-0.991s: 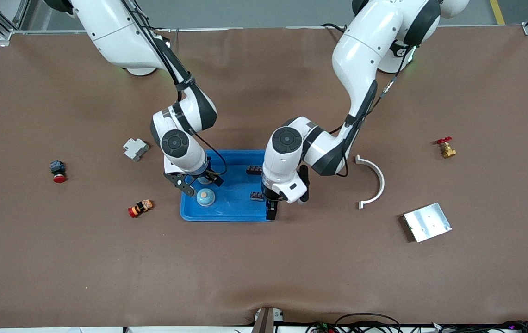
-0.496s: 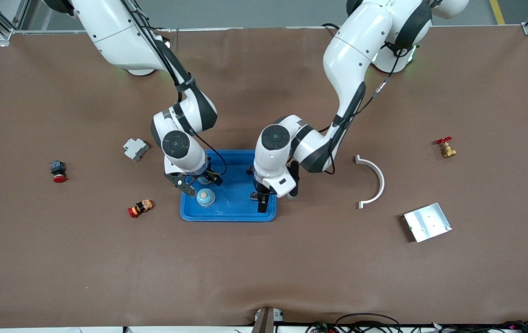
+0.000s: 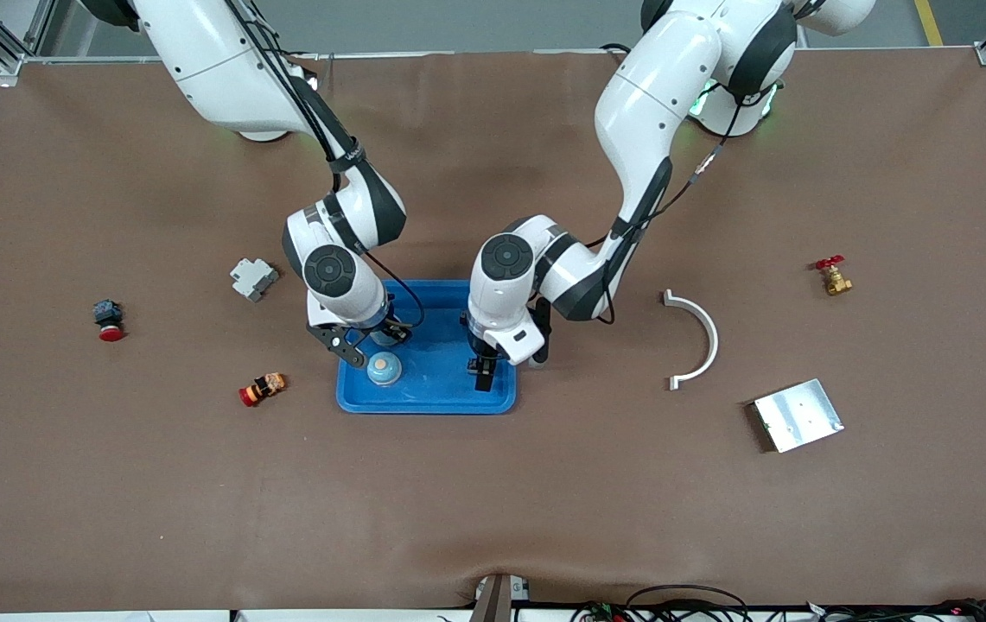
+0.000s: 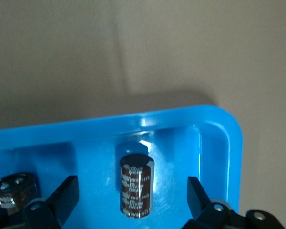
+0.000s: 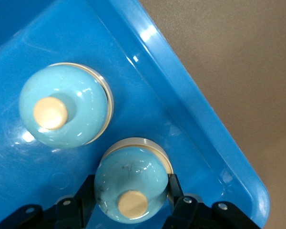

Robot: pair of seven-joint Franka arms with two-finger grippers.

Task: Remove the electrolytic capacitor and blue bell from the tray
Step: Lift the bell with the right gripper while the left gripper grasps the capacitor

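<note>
A blue tray (image 3: 423, 404) sits mid-table. My right gripper (image 5: 131, 191) is at the tray's right-arm end, shut on a light-blue bell (image 5: 132, 187) with a cream button; its fingers (image 5: 174, 185) press both sides of the bell. A second bell (image 5: 64, 112) stands free beside it in the tray (image 5: 205, 138) and shows in the front view (image 3: 384, 369) just clear of the right gripper (image 3: 365, 339). My left gripper (image 4: 131, 191) is open over the tray's other end, astride a dark capacitor (image 4: 137, 184) lying on its side, without touching it. Another capacitor (image 4: 13, 191) lies close by.
A grey part (image 3: 252, 278), a red push button (image 3: 109, 320) and a small red-orange part (image 3: 262, 388) lie toward the right arm's end. A white curved piece (image 3: 691, 307), a metal plate (image 3: 798, 415) and a brass valve (image 3: 832, 276) lie toward the left arm's end.
The right gripper has closed on the bell. The left gripper has moved from the tray's outer edge to over the capacitor inside the tray, still open.
</note>
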